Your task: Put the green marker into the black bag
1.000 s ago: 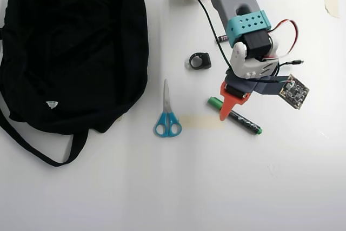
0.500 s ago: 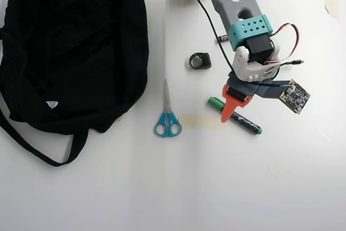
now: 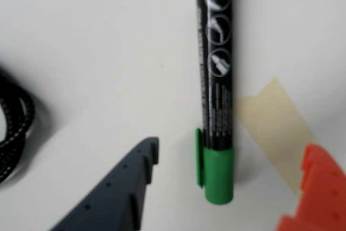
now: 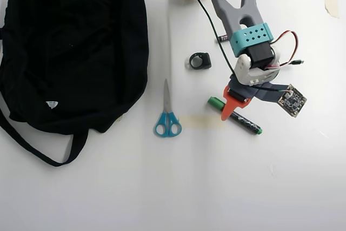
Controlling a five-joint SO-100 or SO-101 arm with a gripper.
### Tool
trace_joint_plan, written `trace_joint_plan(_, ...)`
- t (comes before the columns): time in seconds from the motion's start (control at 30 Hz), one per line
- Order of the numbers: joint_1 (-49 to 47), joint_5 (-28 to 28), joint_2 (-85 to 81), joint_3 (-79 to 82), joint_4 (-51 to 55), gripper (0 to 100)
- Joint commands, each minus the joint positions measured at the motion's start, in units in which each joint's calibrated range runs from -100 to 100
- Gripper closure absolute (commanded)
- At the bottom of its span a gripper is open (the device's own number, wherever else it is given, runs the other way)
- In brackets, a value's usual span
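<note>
The green marker [image 4: 235,116] lies flat on the white worktop [image 4: 162,187], right of centre in the overhead view, slanting from its green cap at the upper left down to its green tip at the lower right. The gripper [image 4: 226,113] hangs directly over its middle, so part of the black barrel is hidden beneath the orange finger.

In the wrist view the marker [image 3: 215,96] runs up and down the picture, cap end lowest, with white print on the black barrel. The gripper [image 3: 230,187] is spread: the dark grey finger [image 3: 116,193] sits to the left of the cap and the orange finger [image 3: 316,187] to the right, each apart from the marker, neither touching it. A strip of pale tape [image 3: 278,128] is stuck to the worktop just right of the barrel, partly under it as far as can be told. A loop of black cable [image 3: 13,128] shows at the left edge of that view.

The black bag [image 4: 70,47] fills the far left corner of the worktop, well apart from the marker, its strap [image 4: 38,144] trailing toward the near edge. Blue-handled scissors [image 4: 167,113] lie between bag and marker, blades pointing toward the far edge. A small black ring-shaped object [image 4: 200,60] rests beyond the scissors, near the arm [image 4: 240,14].
</note>
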Motion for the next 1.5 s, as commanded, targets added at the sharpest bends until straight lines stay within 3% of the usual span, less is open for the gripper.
trace_joint_plan(0.0, -0.06, 1.34, -0.14, -2.12, -0.84, 66)
trace_joint_plan(0.43, 1.44, 4.54, 0.69, -1.76, -0.84, 66)
trace_joint_plan(1.47, 2.26, 4.59, 3.43, -2.75, -0.06, 66)
